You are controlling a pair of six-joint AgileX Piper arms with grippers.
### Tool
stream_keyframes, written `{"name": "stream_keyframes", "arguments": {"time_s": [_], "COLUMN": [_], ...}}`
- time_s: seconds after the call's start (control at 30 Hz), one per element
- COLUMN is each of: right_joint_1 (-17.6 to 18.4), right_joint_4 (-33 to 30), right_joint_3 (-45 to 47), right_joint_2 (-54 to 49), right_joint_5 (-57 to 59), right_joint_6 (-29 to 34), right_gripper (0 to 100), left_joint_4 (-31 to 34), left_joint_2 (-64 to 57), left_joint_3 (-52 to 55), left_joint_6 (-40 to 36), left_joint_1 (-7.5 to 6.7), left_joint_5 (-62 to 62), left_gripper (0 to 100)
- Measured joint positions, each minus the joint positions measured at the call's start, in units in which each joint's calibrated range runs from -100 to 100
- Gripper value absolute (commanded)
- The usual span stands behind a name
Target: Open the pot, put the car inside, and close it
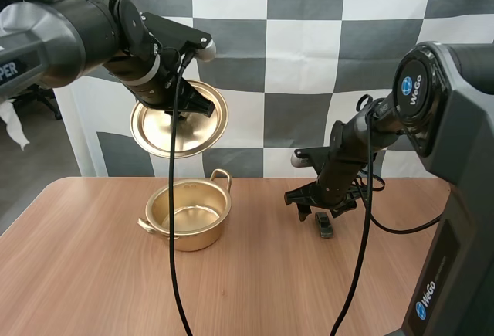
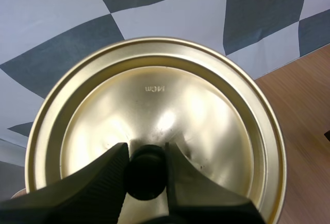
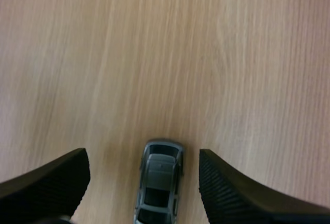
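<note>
A gold pot (image 1: 187, 215) stands open on the wooden table, nothing visible inside. Its gold lid (image 1: 179, 120) hangs tilted in the air above and behind the pot. My left gripper (image 1: 176, 93) is shut on the lid's black knob (image 2: 146, 172), which sits pinched between its fingers (image 2: 105, 175). A small grey toy car (image 1: 323, 224) lies on the table to the right of the pot. My right gripper (image 1: 318, 201) hovers just over the car, open, with the car (image 3: 159, 182) lying between its spread fingers (image 3: 51, 183).
The table (image 1: 93, 274) has bare wood in front of the pot and to its left. My right arm's tall base (image 1: 455, 197) stands at the table's right edge.
</note>
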Motion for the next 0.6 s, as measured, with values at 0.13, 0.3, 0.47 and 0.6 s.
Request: {"name": "stream_keyframes", "arguments": {"time_s": [0.13,0.3,0.47,0.6], "right_joint_1": [0.0,-0.9,-1.1,-1.1], "right_joint_4": [0.0,0.0,0.1,-0.5], "right_joint_3": [0.0,0.0,0.0,0.0], "right_joint_2": [0.0,0.0,0.0,1.2], "right_joint_5": [0.0,0.0,0.2,0.2], "right_joint_6": [0.0,0.1,0.1,0.1], "right_gripper": [100,100,100,100], "left_joint_4": [0.0,0.0,0.0,0.0], "left_joint_2": [0.0,0.0,0.0,0.0], "left_joint_3": [0.0,0.0,0.0,0.0], "left_joint_6": [0.0,0.0,0.0,0.0], "left_joint_1": [0.00,0.00,0.00,0.00], "left_joint_5": [0.0,0.0,0.0,0.0], "left_gripper": [0,0,0,0]}}
